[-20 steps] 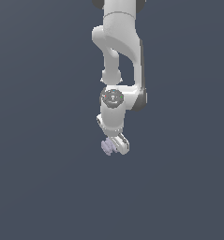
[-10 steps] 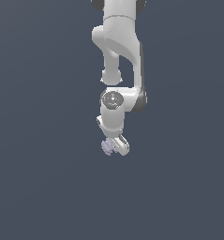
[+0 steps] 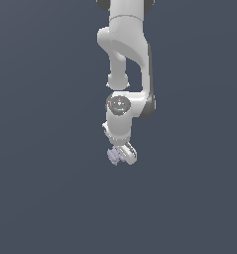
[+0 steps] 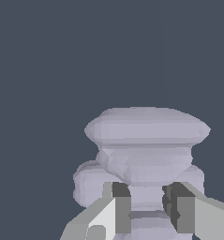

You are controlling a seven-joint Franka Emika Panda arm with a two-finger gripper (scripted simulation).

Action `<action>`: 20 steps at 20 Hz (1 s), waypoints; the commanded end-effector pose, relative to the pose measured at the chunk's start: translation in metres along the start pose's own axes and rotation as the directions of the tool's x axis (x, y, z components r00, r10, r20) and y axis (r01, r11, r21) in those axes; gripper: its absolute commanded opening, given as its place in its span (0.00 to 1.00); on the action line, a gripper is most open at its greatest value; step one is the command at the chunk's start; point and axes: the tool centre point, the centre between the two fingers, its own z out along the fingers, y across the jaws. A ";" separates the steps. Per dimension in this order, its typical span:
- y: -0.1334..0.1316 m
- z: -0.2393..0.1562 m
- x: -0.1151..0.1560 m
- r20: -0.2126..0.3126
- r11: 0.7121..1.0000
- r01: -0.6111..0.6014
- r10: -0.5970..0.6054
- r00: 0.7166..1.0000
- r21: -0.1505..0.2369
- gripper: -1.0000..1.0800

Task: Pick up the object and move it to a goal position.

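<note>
Gripper clamped on the lumpy object, holding it almost still, with the goal not in view

Just below centre of the exterior view, the white gripper (image 3: 121,155) pinches the pale lavender object (image 3: 113,155); in the wrist view its dark fingertips (image 4: 121,191) squeeze the narrow ribbed waist (image 4: 146,199). I'd keep the squeeze steady and move slowly, since the wide lobe overhangs and could twist loose.

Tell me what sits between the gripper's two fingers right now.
The wrist view shows a narrow neck of the lavender-grey object between the fingers of the gripper. The fingers sit right against its sides.
</note>
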 end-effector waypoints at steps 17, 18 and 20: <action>0.042 -0.076 -0.003 0.004 1.000 -0.001 0.001 1.000 -0.006 0.00; 0.046 -0.084 -0.003 0.005 1.000 0.000 0.000 1.000 -0.007 0.00; 0.055 -0.102 -0.003 0.005 1.000 0.000 0.000 1.000 -0.007 0.00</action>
